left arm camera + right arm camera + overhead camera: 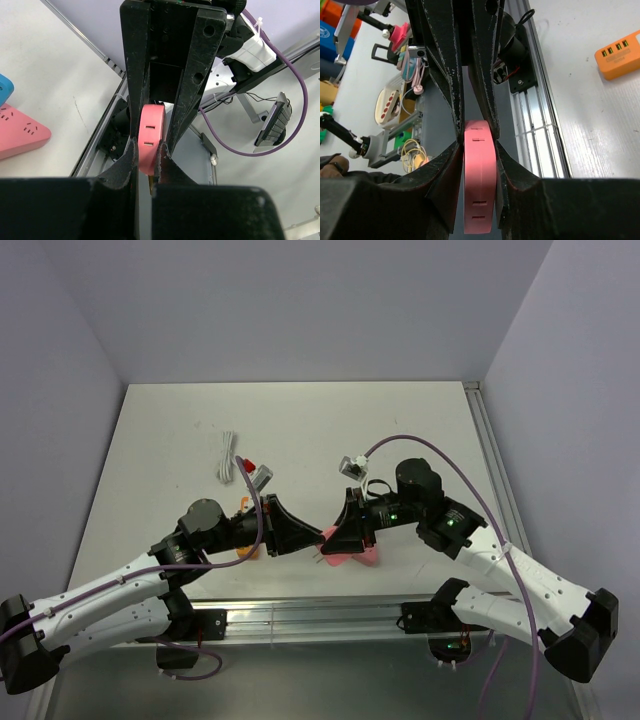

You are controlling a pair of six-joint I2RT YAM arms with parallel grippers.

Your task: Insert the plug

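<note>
Pink slotted piece (pixel 150 137) is being clamped by left gripper (pixel 147 154). Right gripper (pixel 479 146) is flanking it; its grip cannot be told.

The left gripper (pixel 146 162) and right gripper (pixel 479 150), both on a pink square plug (pixel 151 131), block the front middle over a pink triangular socket block (pixel 352 558); beyond a coiled white cable (pixel 225 455) the tabletop (pixel 300 410) lies open.
</note>
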